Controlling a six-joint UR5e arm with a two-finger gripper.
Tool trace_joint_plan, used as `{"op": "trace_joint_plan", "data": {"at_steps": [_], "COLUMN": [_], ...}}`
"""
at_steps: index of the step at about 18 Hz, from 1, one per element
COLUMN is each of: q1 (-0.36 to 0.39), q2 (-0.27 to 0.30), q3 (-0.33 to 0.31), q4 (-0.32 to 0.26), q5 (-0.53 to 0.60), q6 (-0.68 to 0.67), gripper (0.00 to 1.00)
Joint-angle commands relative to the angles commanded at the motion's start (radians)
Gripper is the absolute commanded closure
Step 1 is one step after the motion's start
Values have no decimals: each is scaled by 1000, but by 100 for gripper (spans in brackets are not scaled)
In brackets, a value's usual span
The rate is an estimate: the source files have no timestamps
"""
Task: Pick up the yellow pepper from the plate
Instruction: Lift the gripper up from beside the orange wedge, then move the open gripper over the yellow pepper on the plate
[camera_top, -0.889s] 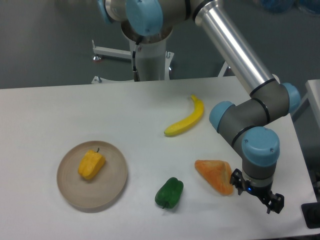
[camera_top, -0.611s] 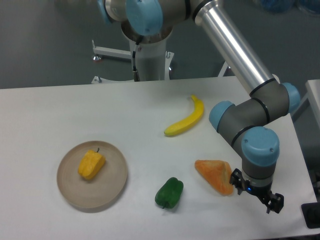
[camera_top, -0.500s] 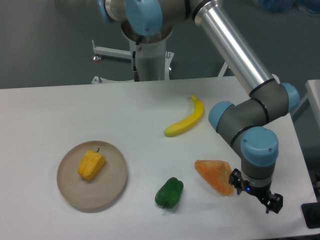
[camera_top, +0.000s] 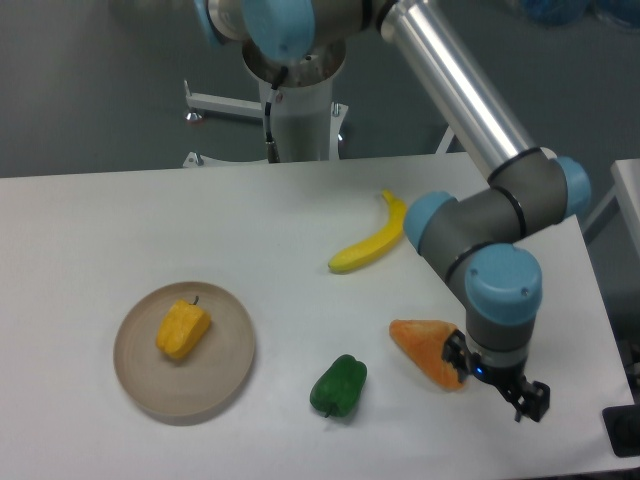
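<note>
Yellow pepper (camera_top: 183, 329) sits on the plate (camera_top: 222, 377), toward the left-hand side of the bench and closer to its front edge, with its short dark stem pointing toward the back; from my seat it looks untouched, so I judge the pick has not begun in any real sense. My gripper (camera_top: 492, 383) hangs near the front right corner of the bench, well apart from the plate, with one dark finger just beside the orange wedge (camera_top: 426, 349) and the other sticking out to the right; I read the jaws as spread apart with nothing between them. What is left, as I see it, is everything: cross the bench to the left, get over the plate, come down around the pepper and lift it. Between the arm and the plate lies the green pepper (camera_top: 339, 385) near the front edge, and the banana (camera_top: 372, 243) further back toward the middle. I can read no brand, label or writing anywhere in this view
</note>
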Motion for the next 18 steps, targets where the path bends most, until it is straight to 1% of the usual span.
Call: {"op": "trace_joint_plan", "data": {"at_steps": [2, 4, 7, 10, 12, 14, 18], "q1": [-21, -31, -70, -123, -162, -201, -264], "q2": [55, 106, 173, 226, 246, 250, 267], "q3": [-58, -121, -221, -298, -327, -344, -394], "q4": [-29, -54, -57, -57, -54, -54, -22], "q5": [-2, -9, -75, -146, -176, -210, -241], "q6": [-3, -41, -179, -309, -395, -471, -586], "gripper": [0, 0, 0, 0, 0, 0, 0]}}
